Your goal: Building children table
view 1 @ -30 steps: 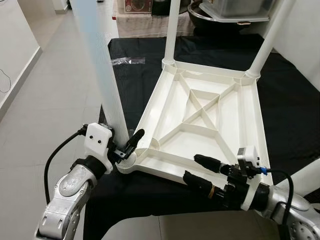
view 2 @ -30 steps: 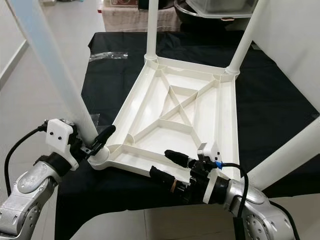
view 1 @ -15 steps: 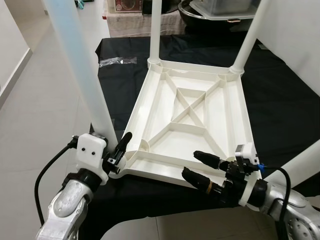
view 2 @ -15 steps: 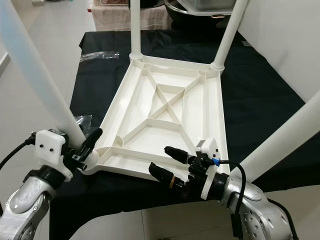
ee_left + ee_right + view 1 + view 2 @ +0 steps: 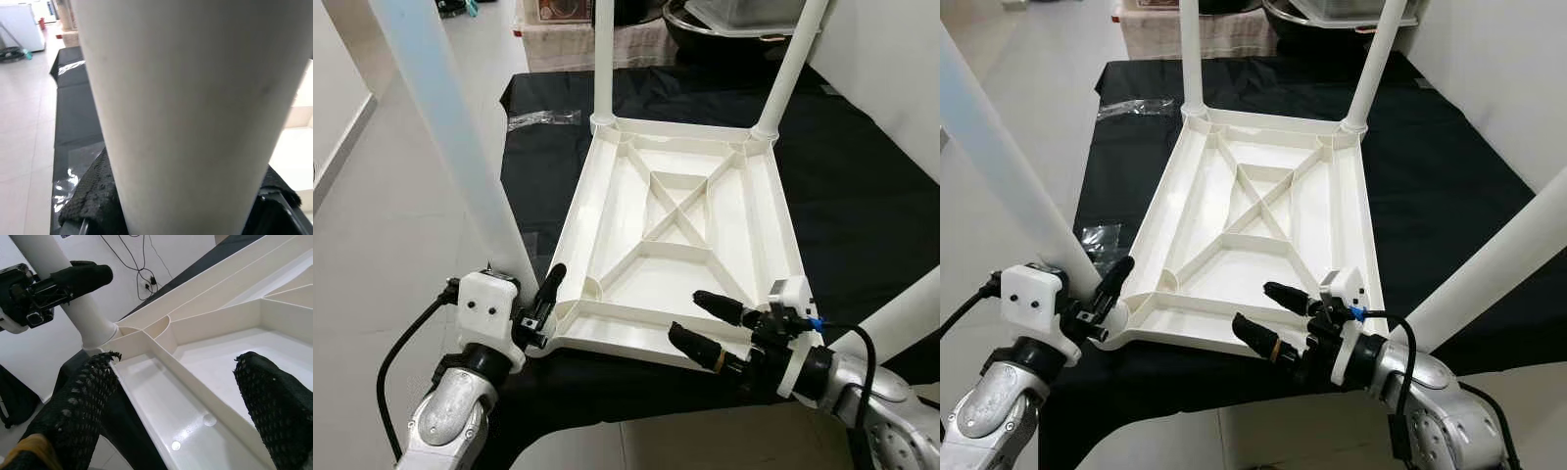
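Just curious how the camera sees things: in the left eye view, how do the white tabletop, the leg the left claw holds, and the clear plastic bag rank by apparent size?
1. Tabletop, largest.
2. Leg at the left gripper; nearness to the camera enlarges it.
3. Plastic bag, smallest.

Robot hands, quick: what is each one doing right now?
Left hand: closed around the near-left table leg.
Right hand: open, straddling the tabletop's near edge.

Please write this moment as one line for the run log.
stage: table upside down, legs up | left gripper: shut on near-left leg | right gripper: open, straddling near edge of tabletop | surface: black cloth
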{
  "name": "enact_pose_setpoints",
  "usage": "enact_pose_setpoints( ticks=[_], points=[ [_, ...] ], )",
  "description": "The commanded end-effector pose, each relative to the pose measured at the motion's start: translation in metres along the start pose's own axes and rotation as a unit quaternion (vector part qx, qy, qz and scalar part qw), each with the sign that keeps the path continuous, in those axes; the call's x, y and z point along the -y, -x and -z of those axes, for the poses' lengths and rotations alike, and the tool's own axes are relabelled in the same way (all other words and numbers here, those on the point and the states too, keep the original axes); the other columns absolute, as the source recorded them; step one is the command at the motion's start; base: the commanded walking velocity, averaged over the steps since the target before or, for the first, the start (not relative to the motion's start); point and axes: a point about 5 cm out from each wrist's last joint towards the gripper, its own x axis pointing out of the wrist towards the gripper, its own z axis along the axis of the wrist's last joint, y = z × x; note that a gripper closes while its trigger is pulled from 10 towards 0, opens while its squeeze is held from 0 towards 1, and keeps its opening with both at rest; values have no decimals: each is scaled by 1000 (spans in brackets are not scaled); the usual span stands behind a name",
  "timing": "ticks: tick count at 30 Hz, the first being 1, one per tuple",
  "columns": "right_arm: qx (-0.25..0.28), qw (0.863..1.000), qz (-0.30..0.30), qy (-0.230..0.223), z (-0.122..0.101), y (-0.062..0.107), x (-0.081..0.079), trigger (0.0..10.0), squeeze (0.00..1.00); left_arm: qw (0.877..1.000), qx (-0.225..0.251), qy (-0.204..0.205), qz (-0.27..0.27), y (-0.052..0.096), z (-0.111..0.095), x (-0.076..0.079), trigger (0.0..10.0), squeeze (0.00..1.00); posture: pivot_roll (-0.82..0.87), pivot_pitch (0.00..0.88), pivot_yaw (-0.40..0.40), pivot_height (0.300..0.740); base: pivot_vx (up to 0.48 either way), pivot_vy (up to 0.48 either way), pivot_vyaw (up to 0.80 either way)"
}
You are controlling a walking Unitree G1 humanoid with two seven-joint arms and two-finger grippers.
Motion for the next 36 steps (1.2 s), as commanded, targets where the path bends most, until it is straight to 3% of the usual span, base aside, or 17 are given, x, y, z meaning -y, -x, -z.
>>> enact_pose_setpoints(
  ticks=[1, 14, 24, 25, 27, 28, 36],
  points=[
    [-6, 1000, 15, -2, 4, 4, 6, 10000, 0, 999, -19, -18, -47, 12, 1, -8, 0, 0, -4, 181, -22, 740, 0, 0, 0],
    [-11, 1000, 13, 4, 5, 2, 9, 10000, 0, 995, -62, 13, -72, 49, -4, -1, 0, 0, 20, 184, -26, 740, 0, 0, 0],
    [-12, 1000, 13, 8, 6, 2, 11, 10000, 0, 993, -80, 14, -84, 50, -3, 0, 0, 0, 14, 183, -22, 740, 0, 0, 0],
    [-12, 1000, 13, 9, 5, 2, 11, 10000, 0, 993, -79, 7, -86, 49, -3, -1, 1608, 0, 14, 183, -22, 740, 0, 0, 0],
    [-12, 1000, 14, 9, 5, 2, 11, 10000, 0, 993, -78, -1, -89, 47, -3, -3, 1608, 0, 14, 183, -22, 740, 0, 0, 0],
    [-10, 1000, 13, 10, 5, 1, 11, 10000, 0, 993, -74, 2, -93, 45, -3, -4, 10000, 1000, 11, 180, -23, 740, 0, 0, 0],
    [-4, 1000, 6, 12, 3, -4, 12, 10000, 0, 990, -76, 15, -115, 44, 0, -10, 10000, 1000, 16, 181, -26, 740, 0, 0, 0]
  ],
)
